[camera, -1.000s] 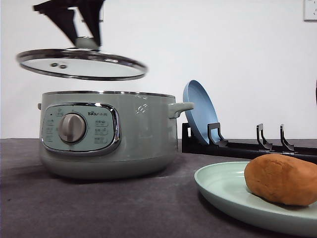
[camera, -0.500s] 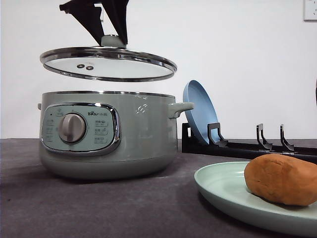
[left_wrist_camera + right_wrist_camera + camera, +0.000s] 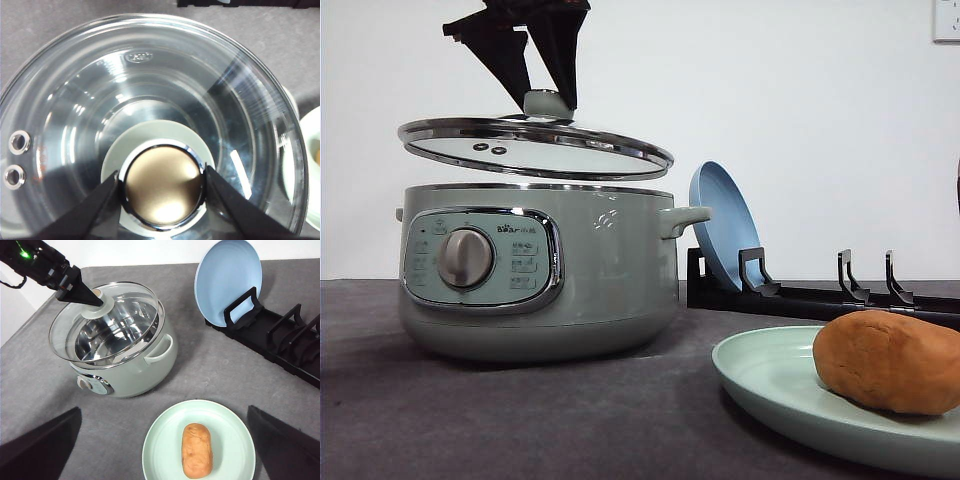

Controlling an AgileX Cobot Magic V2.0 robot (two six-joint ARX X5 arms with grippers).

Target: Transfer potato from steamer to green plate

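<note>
Left gripper (image 3: 162, 186) clamped on lid knob (image 3: 162, 186); right gripper (image 3: 165, 450) spread wide.

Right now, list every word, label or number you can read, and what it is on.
"Bear": brand mark on the steamer control panel, followed by small characters too blurred to read.
Button labels around the dial: too small to read.
Embossed mark on the glass lid: illegible.

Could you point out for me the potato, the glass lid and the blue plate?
potato (image 3: 197, 450): right wrist view, middle of its rough orange-brown skin.
glass lid (image 3: 570, 152): front view, pane just inside the chrome rim.
blue plate (image 3: 227, 275): right wrist view, centre of its face, above the rack.
</note>
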